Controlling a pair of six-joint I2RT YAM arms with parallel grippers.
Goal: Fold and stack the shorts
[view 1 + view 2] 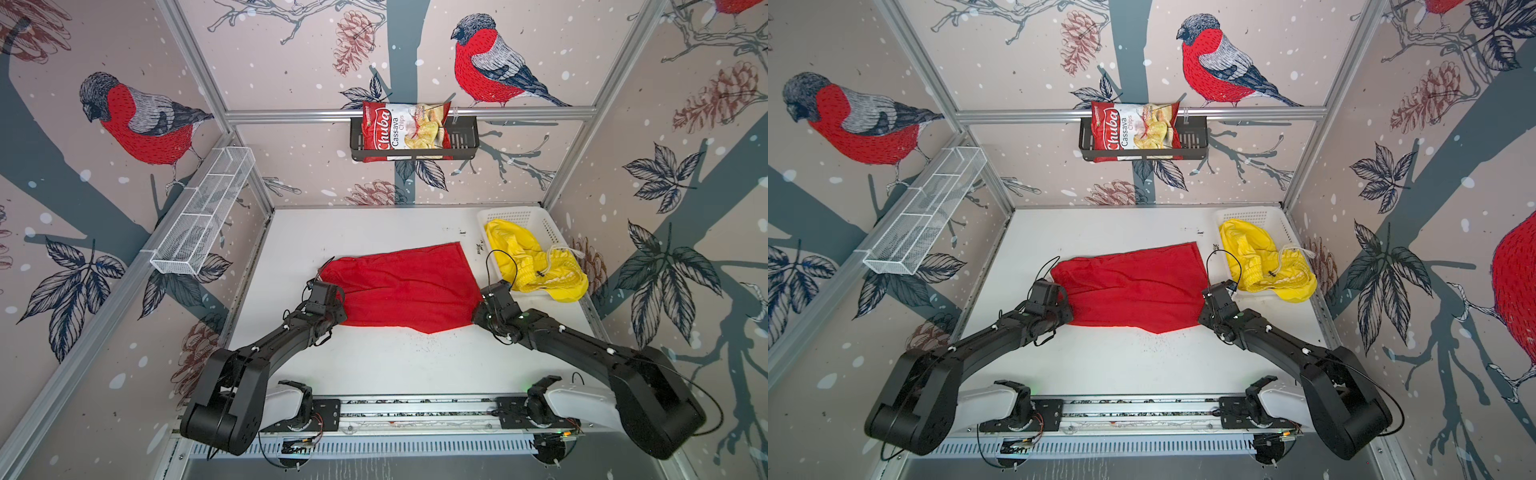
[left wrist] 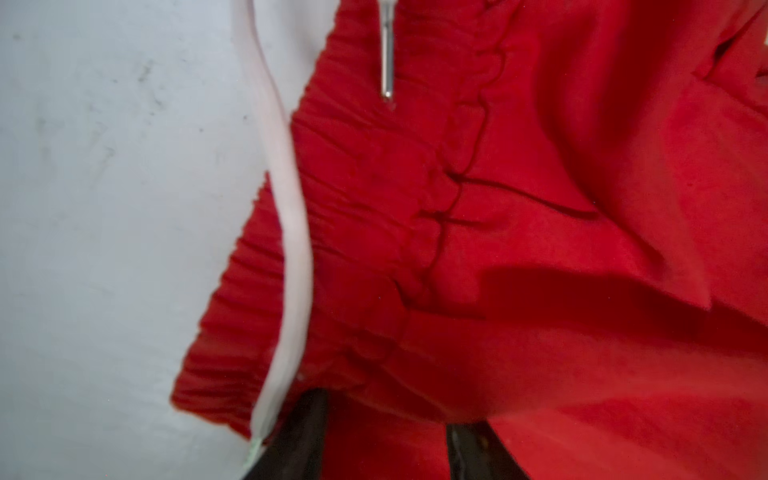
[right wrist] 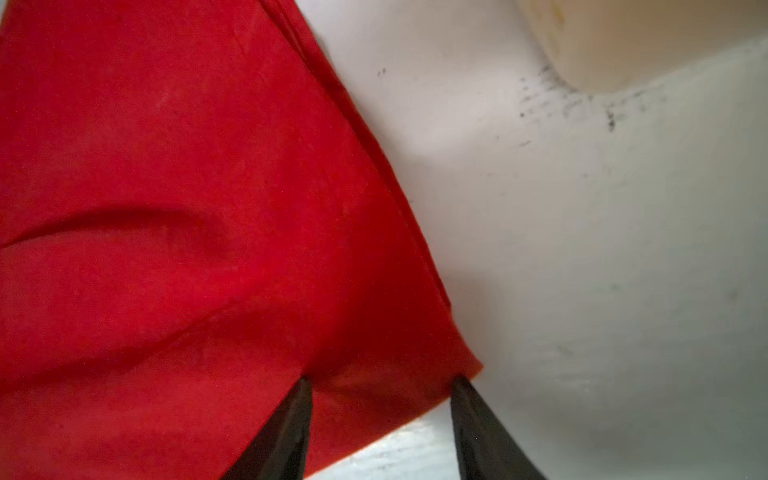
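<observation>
The red shorts (image 1: pixel 403 286) (image 1: pixel 1133 286) lie spread flat across the middle of the white table. My left gripper (image 1: pixel 337 306) (image 2: pixel 386 415) is at their gathered waistband end, by the white drawstring (image 2: pixel 291 208). Its jaws stand apart with red cloth across the gap and bulging over the tips. My right gripper (image 1: pixel 484 300) (image 3: pixel 382 380) is at the opposite hem corner, open, its fingertips (image 3: pixel 299 399) straddling the cloth edge. The yellow shorts (image 1: pixel 536 266) (image 1: pixel 1266 262) lie crumpled in the white basket (image 1: pixel 540 226), spilling over its near rim.
The basket stands in the back right corner of the table (image 1: pixel 374 365). A chips bag (image 1: pixel 403 131) sits in a black shelf (image 1: pixel 465 143) on the back wall. A white wire rack (image 1: pixel 203 216) hangs on the left wall.
</observation>
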